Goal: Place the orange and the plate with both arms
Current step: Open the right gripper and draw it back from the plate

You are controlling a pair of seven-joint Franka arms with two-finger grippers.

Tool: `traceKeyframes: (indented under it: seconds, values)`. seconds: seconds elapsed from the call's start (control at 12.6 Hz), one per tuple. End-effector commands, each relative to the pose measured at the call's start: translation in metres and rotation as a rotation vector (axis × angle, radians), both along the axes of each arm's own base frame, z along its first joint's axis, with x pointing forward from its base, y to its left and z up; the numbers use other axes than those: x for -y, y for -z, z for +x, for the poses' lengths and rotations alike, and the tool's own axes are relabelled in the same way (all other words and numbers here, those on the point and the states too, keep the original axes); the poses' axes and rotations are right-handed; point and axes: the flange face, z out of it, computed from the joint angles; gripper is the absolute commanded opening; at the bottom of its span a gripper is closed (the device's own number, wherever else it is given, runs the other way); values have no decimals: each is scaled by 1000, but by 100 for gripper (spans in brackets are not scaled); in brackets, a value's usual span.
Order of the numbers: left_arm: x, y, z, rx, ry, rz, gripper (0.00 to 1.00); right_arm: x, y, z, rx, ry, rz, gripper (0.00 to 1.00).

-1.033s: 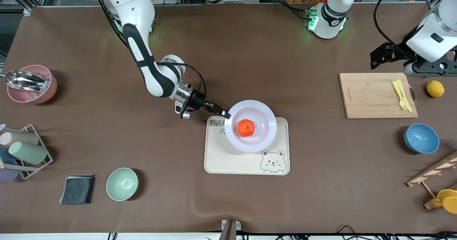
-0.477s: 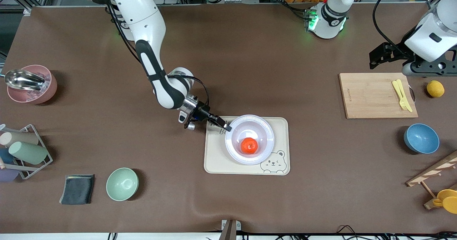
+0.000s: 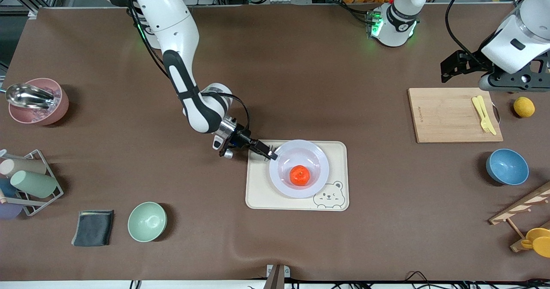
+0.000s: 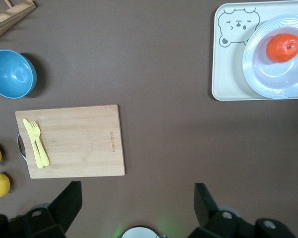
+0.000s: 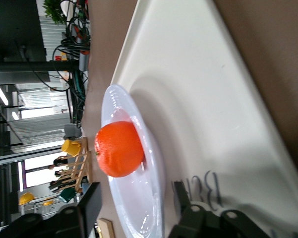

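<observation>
The pale lavender-white plate (image 3: 320, 160) lies flat on the cream bear tray (image 3: 266, 194). The red-orange orange (image 3: 299, 175) sits in its well. My right gripper (image 3: 270, 155) is low at the plate's rim on the side toward the right arm's end. In the right wrist view its fingers (image 5: 89, 198) stand apart, one on each side of the rim (image 5: 111, 99), with the orange (image 5: 118, 148) just ahead. My left gripper (image 3: 447, 67) is open and empty, waiting in the air over bare table beside the cutting board. The left wrist view shows the plate (image 4: 253, 64) and orange (image 4: 283, 47) far off.
A wooden cutting board (image 3: 451, 115) with a yellow fork (image 3: 483, 113), a lemon (image 3: 524, 107) and a blue bowl (image 3: 507, 166) lie toward the left arm's end. A green bowl (image 3: 147, 221), dark cloth (image 3: 93, 228), cup rack (image 3: 25, 181) and pink bowl (image 3: 36, 102) lie toward the right arm's end.
The right gripper brought the plate with the orange nearer the front camera and down flat onto the tray. Its jaws now stand apart at the rim. The left gripper barely moved.
</observation>
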Motion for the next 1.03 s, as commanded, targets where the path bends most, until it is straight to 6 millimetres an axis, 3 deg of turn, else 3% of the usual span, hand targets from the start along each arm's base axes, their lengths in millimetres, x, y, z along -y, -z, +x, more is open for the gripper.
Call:
traceKeyframes:
  seconds: [0.0,0.32,0.95]
  values:
    - [2,-7,-5,2,4,10,100,2,-8,15,-61,-34,-23,100]
    - [-1,-18,-4,23,0,-5,100,15,-31,39,-148,-75,-59,100]
    - [1,-18,-2,26,5,-6,100,81,-88,102,-230,-160,-211,100]
